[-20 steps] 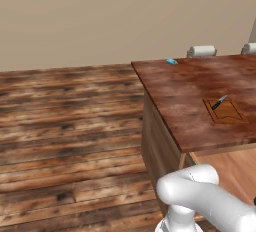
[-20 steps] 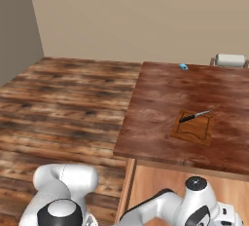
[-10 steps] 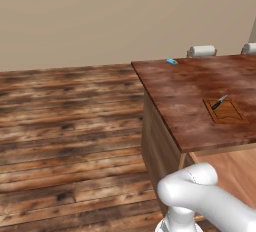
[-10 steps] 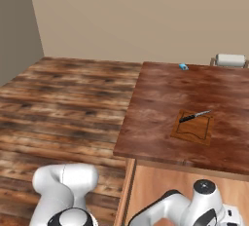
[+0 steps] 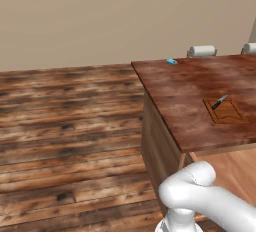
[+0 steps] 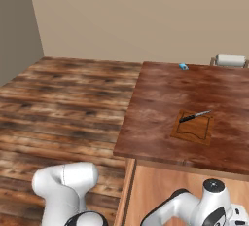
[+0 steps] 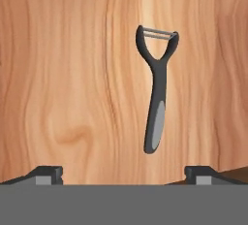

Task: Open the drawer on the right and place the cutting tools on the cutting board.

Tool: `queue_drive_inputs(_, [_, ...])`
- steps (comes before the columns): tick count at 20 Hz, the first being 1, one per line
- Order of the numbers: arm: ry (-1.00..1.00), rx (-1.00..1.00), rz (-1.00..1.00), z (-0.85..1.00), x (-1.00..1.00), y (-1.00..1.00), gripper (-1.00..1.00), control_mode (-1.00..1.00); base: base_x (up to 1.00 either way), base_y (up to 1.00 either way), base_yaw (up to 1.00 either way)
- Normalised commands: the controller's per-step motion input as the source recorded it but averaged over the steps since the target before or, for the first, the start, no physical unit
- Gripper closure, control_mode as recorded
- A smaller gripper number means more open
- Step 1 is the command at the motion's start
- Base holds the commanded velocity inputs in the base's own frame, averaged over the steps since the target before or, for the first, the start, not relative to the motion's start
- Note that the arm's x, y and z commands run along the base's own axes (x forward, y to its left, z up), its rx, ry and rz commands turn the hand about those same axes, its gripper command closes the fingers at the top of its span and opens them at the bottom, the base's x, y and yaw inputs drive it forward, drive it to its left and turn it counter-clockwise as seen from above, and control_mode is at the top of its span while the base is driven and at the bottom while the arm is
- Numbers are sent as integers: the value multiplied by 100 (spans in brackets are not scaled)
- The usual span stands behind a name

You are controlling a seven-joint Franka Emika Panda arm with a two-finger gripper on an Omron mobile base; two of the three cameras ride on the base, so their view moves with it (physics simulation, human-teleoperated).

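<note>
Jaws spread wide over the light tan wooden drawer (image 7: 72, 73), nothing grasped.
Dark grey Y-shaped peeler (image 7: 156, 93) lies flat ahead of the fingertips (image 7: 46, 174), bare wood all round; small dark-handled knife (image 6: 194, 116) seen across brown grooved cutting board (image 6: 193, 128), near countertop's front edge.

place: kitchen | cues: wooden countertop (image 6: 160, 108), cutting board (image 6: 193, 127), knife (image 6: 194, 116), peeler (image 7: 156, 91)

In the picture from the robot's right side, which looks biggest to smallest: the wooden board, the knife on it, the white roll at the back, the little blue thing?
1. Cutting board
2. White roll, farther away, so perhaps bigger than it looks
3. Knife, nearly as long but much thinner
4. Blue thing
</note>
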Motion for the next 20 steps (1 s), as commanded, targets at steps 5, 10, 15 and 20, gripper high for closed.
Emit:
queue_drive_inputs(5, [8, 1, 0, -14, 15, -36, -100, -100, 0, 0, 0])
queue_drive_inputs(10, [9, 4, 0, -20, 14, -34, -100, -100, 0, 0, 0])
queue_drive_inputs(15, [8, 6, 1, -24, 0, -26, -100, -100, 0, 0, 0])
queue_drive_inputs(20, [9, 8, 2, -29, 0, -23, -100, -100, 0, 0, 0])
